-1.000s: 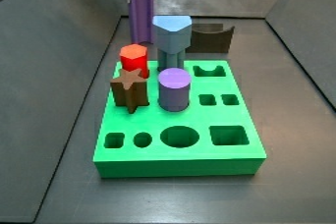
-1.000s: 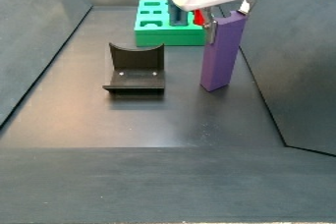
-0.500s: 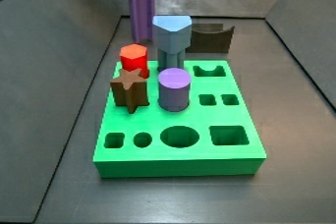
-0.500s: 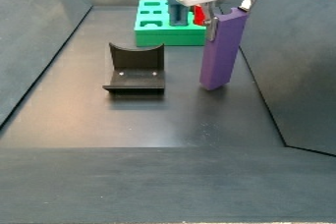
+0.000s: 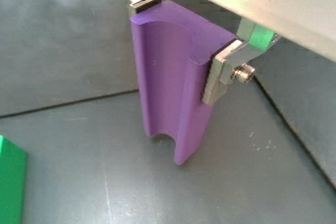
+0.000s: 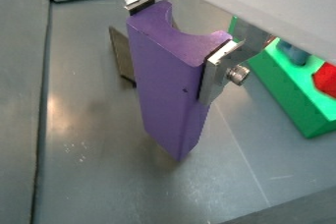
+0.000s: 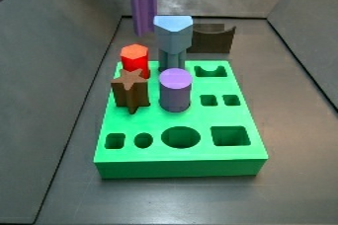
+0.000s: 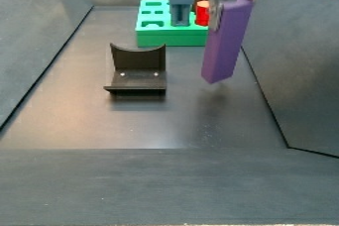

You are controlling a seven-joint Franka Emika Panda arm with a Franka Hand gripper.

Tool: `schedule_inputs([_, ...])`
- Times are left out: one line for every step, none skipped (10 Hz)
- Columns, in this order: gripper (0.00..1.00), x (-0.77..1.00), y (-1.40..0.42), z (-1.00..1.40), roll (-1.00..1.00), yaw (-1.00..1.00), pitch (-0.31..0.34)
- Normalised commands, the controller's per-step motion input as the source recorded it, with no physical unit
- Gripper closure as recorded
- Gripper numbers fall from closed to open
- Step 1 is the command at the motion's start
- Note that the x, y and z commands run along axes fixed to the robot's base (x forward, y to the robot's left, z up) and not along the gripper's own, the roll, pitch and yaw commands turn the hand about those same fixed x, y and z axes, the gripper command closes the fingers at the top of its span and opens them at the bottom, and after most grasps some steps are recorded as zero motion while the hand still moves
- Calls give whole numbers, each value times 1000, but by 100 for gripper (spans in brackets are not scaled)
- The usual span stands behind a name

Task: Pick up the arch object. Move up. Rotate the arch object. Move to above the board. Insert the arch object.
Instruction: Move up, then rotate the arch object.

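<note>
Pincer: closing its silver fingers on the top of the arch, one on each narrow side; visible in both wrist views.
Arch: hanging upright in the pincer, its lower end clear of the floor in a side view; notched top showing between the fingers.
Board: lying apart from the arch, carrying a purple cylinder and other blocks.
Fixture: standing on the floor beside the arch.

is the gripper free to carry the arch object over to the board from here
Probably yes. The gripper is shut on the arch object, which hangs clear of the floor, and nothing stands between it and the board.
</note>
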Motion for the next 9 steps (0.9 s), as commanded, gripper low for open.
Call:
schedule_inputs([100, 12, 12, 520, 6, -8, 68])
schedule_inputs([100, 18, 17, 312, 14, -9, 85])
schedule_inputs([100, 17, 17, 205, 18, -9, 90])
schedule_inputs([100, 288, -599, 769, 0, 0, 0])
schedule_inputs([100, 275, -587, 733, -1, 7, 9])
schedule_inputs([100, 180, -438, 621, -5, 29, 44])
schedule_inputs([100, 80, -175, 430, -16, 28, 50])
schedule_inputs([100, 39, -83, 277, -20, 24, 53])
schedule_inputs([100, 0, 0, 0, -3, -1000, 25])
